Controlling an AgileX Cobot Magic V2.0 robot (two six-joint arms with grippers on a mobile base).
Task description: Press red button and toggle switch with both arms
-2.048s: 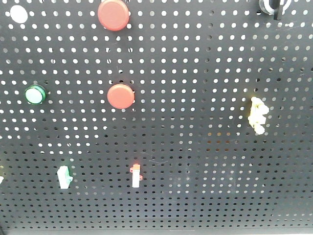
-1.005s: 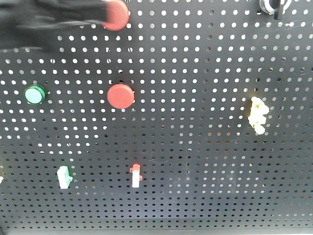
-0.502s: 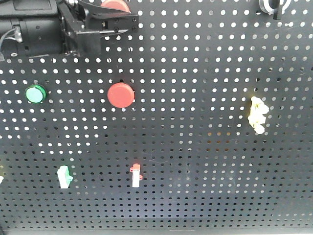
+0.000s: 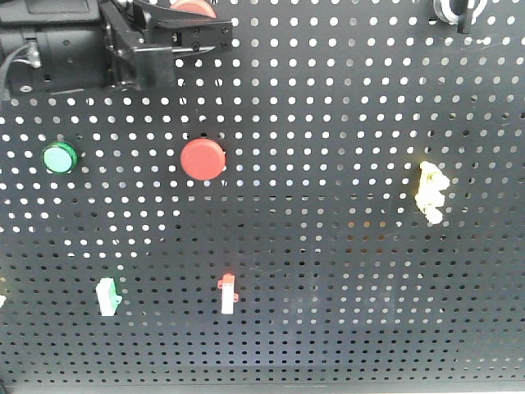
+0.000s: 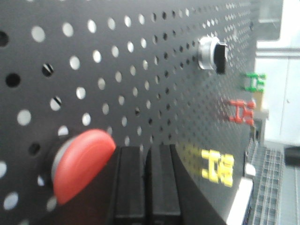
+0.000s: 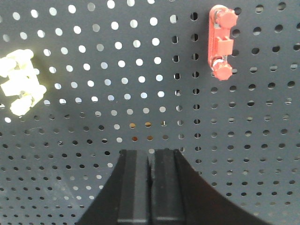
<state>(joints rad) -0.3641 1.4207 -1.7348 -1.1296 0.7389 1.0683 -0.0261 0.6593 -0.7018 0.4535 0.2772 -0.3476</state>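
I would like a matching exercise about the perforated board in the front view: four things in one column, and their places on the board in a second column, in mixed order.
Things:
1. red button
2. smaller red button
3. green button
4. yellow part

Places:
A. far left, at middle height
B. top edge, partly hidden behind the left gripper
C. right side of the board
D. left of centre, below the gripper

Pairs: 1-B, 2-D, 3-A, 4-C
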